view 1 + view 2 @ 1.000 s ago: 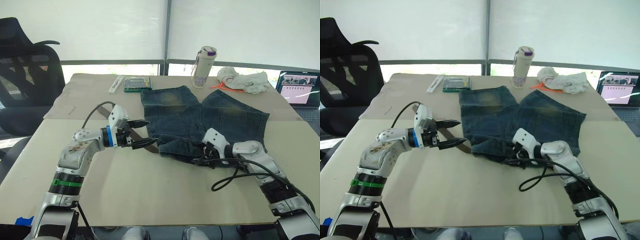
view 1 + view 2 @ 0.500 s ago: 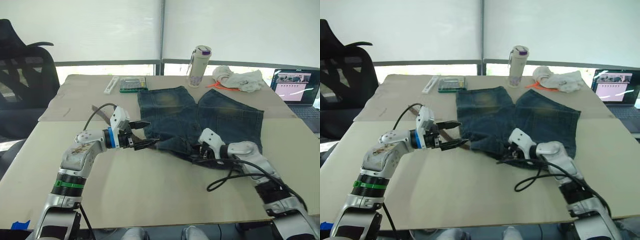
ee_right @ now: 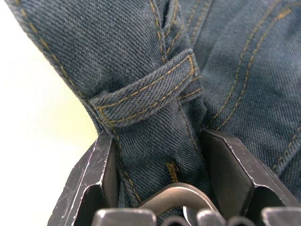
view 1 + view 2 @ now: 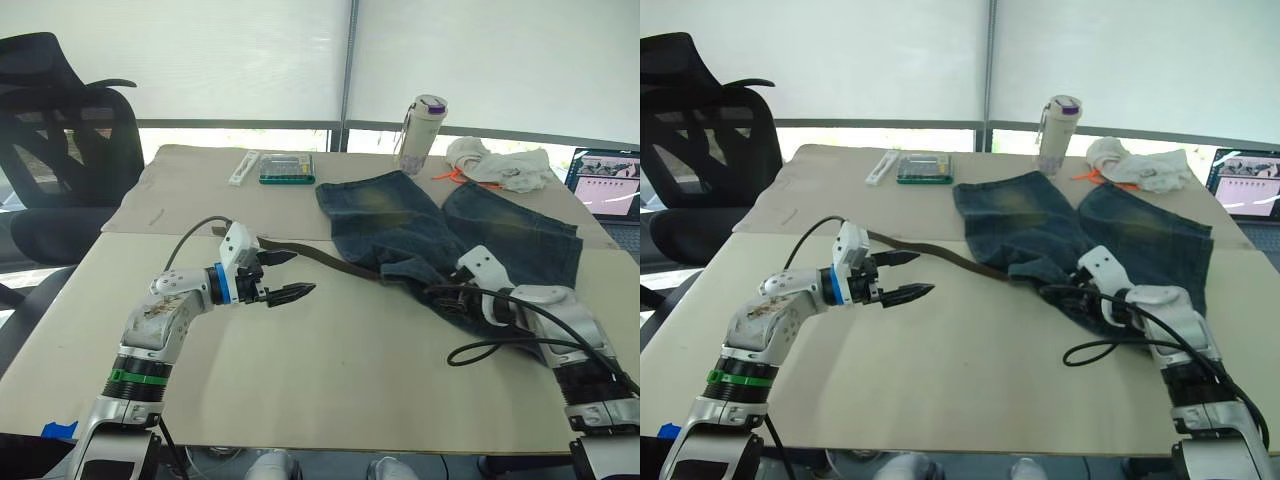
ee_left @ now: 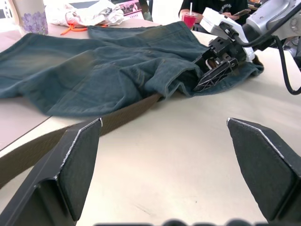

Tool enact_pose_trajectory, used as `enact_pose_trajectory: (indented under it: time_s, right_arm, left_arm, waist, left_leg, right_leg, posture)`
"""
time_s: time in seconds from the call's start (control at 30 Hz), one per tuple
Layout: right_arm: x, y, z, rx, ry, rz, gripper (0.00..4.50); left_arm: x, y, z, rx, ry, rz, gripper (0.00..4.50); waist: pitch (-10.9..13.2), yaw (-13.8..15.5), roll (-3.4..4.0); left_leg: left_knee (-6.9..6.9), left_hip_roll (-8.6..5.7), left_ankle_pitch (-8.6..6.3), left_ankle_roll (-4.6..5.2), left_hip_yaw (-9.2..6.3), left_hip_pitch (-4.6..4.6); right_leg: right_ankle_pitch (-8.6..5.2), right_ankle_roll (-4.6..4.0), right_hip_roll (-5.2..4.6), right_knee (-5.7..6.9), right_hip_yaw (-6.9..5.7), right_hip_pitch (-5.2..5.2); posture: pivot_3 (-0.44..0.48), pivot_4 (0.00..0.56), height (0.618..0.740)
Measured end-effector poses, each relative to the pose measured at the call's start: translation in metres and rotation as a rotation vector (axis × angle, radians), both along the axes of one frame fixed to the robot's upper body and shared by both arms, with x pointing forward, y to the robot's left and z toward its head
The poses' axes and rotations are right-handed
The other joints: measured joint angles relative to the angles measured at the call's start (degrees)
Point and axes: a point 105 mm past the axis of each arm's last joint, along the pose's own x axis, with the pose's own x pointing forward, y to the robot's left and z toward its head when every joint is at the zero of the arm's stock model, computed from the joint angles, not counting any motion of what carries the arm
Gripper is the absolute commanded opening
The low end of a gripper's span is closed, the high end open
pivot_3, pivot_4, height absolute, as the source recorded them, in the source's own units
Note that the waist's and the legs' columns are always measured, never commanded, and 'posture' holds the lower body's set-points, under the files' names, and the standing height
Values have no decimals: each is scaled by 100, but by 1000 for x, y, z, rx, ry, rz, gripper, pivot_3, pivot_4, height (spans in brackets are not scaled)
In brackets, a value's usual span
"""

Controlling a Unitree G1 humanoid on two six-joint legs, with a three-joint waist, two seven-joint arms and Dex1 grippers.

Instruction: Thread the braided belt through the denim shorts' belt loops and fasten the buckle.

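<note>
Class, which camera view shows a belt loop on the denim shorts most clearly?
The right wrist view: the belt loop and its stitching sit just ahead of the right gripper. In the other views the loops are too small to tell.

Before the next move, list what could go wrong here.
1. The left gripper is open and off the braided belt, so a pull from the right could likely drag the strap's free end unchecked.
2. The right gripper holds the metal buckle beside a belt loop; pulling may shift the shorts rather than feed the buckle.
</note>
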Motion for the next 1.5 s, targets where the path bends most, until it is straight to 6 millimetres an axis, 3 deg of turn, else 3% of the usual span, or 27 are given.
enact_pose_trajectory:
  time_s: [0.1, 0.17, 0.37, 0.6, 0.73, 0.9, 0.97, 1.13, 1.3, 1.5]
  right_arm:
    - [0, -3, 1, 6, -14, -16, 2288]
    - [3, 6, 2, 13, -29, 15, 2288]
    - [23, 83, 6, -25, -142, 410, 2288]
    - [40, 116, 8, -66, -242, 585, 2288]
    - [44, 117, 9, -165, -294, 675, 2288]
    - [9, 97, 4, -86, -129, 797, 2288]
    - [5, 94, 3, -97, -112, 824, 2288]
    - [6, 100, 1, -166, -156, 920, 2288]
    - [-9, 111, -2, -235, -144, 1139, 2288]
    - [-15, 105, -3, -319, -120, 1254, 2288]
  left_arm:
    - [0, 0, 0, 0, -1, 0, 4500]
    - [0, 0, 0, 0, -1, 0, 4500]
    - [-2, -7, 23, 19, -83, -40, 4500]
    - [-6, -1, 39, 64, -123, -58, 4500]
    - [-8, 1, 40, 80, -121, -65, 4500]
    - [-11, 4, 41, 97, -124, -70, 4500]
    - [-11, 4, 41, 97, -124, -71, 4500]
    - [-12, 2, 40, 93, -118, -88, 4500]
    - [-11, -1, 42, 87, -122, -100, 4500]
    - [-11, -3, 40, 89, -116, -104, 4500]
  waist:
    - [0, -41, 0]
    - [0, -94, 0]
    - [4, -401, -6]
    - [7, -485, -3]
    - [8, -485, -1]
    - [8, -357, 0]
    - [8, -345, 0]
    - [9, -350, 0]
    - [8, -359, 0]
    - [8, -324, 0]
  left_leg:
    - [-1, 2, 1, -1, 3, 0]
    - [-1, 7, 1, -1, 3, 0]
    - [-17, 14, 15, -25, 5, 5]
    - [-30, 20, 18, -30, 11, 5]
    - [-31, 22, 18, -31, 10, 8]
    - [-36, 23, 18, -31, 9, 8]
    - [-35, 22, 18, -32, 10, 8]
    - [-35, 22, 19, -36, 10, 15]
    - [-48, 26, 23, -44, 10, 18]
    - [-52, 24, 23, -45, 11, 34]
  right_leg:
    - [0, 0, 4, 0, 0, 0]
    - [0, 0, 10, 0, 0, -1]
    - [-3, 0, 34, 4, 11, -14]
    - [-3, 0, 42, 10, 16, -14]
    - [-4, 0, 42, 9, 17, -12]
    - [-3, -1, 41, 8, 14, -10]
    - [-3, -1, 41, 5, 15, -9]
    - [-6, -5, 42, 2, 16, -10]
    - [-8, -8, 53, 8, 17, -10]
    - [-9, -9, 50, 2, 17, 6]
  posture:
    - [0, 150, 737]
    - [0, 150, 737]
    - [0, 150, 737]
    - [0, 150, 737]
    - [0, 150, 737]
    - [0, 150, 737]
    - [0, 150, 737]
    - [0, 150, 737]
    - [0, 150, 737]
    - [0, 150, 737]
